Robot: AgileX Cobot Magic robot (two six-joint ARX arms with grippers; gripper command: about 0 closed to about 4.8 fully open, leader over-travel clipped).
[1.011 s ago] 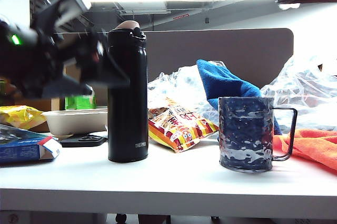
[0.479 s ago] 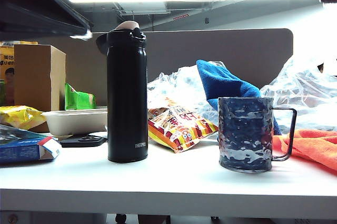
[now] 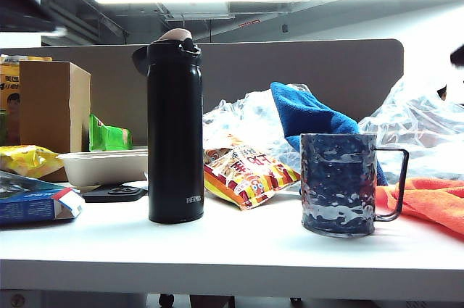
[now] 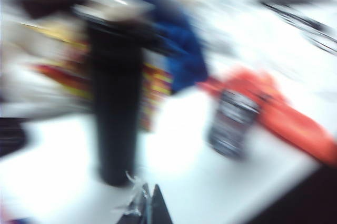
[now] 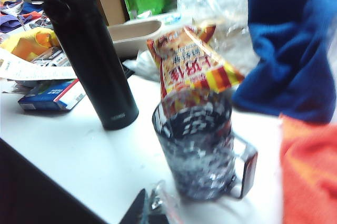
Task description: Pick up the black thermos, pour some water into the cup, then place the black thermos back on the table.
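Both claws are shut tight and hold nothing.

From the camera off the arms, only dark bits of the arms peek in at the far upper left and right; the one on the left is the tip of the left claw, and the right claw itself cannot be seen here. The black thermos stands straight up on the table, left of the middle and near the front edge. The cup stands to its right, well apart, with its handle pointing right. Between and behind them lies a red and yellow snack bag. A blue cloth sits farther back, and an orange cloth lies just beside the cup's handle. A beige bowl and a brown box sit behind the thermos on the left, and a blue box lies near the front left corner.

From the left wrist camera, all is blurry. The left claw has its tips pressed together, hanging over bare table near the foot of the thermos, not touching it. The cup is farther off.

From the right wrist camera, the right claw is closed too, just in front of the cup. The thermos stands apart from it.
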